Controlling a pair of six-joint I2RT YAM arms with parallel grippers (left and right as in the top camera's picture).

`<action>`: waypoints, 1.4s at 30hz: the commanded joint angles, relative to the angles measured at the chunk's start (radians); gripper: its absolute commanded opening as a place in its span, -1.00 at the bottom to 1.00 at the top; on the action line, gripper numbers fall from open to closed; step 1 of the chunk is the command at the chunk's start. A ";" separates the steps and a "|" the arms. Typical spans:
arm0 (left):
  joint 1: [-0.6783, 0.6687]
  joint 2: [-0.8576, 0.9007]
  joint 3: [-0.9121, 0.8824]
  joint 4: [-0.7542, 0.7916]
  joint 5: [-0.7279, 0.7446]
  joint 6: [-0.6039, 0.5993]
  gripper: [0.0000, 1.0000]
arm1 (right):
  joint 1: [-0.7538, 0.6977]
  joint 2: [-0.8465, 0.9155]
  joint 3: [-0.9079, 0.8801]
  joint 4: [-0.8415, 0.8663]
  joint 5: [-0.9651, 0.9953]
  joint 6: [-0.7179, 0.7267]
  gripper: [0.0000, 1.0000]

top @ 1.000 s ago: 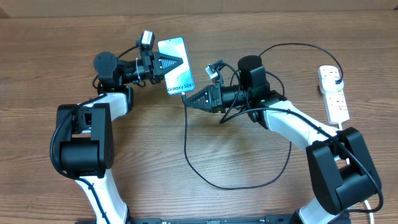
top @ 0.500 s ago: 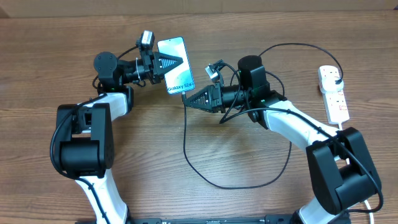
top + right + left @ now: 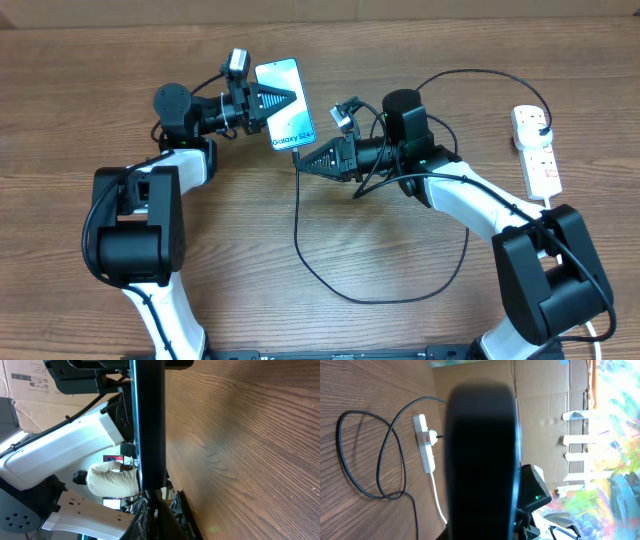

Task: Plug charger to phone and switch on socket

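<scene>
My left gripper (image 3: 288,99) is shut on the phone (image 3: 284,118) and holds it above the table, its lit blue screen facing up. In the left wrist view the phone's dark back (image 3: 480,455) fills the middle and hides the fingers. My right gripper (image 3: 302,160) is shut on the charger's connector tip (image 3: 153,496), which meets the phone's lower end (image 3: 150,425). Whether the tip is seated I cannot tell. The charger's black cable (image 3: 372,299) loops over the table to a black plug (image 3: 541,124) in the white socket (image 3: 537,158).
The socket (image 3: 426,445) lies near the table's right edge with its thick white lead (image 3: 438,505) running off toward the front. Cable loops (image 3: 370,460) lie on the wood between the arms. A cardboard wall (image 3: 540,415) stands behind the table.
The phone and my left gripper have edged very slightly to the right. The right arm and the cable have not visibly moved.
</scene>
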 commanded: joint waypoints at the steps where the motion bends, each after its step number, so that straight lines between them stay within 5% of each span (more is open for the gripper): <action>1: -0.006 -0.009 0.023 0.011 -0.021 -0.005 -0.91 | -0.007 0.006 0.000 0.003 -0.001 0.002 -0.92; 42: -0.008 -0.009 0.023 0.011 0.031 -0.007 -0.91 | -0.008 0.006 0.000 0.024 0.029 0.024 -0.92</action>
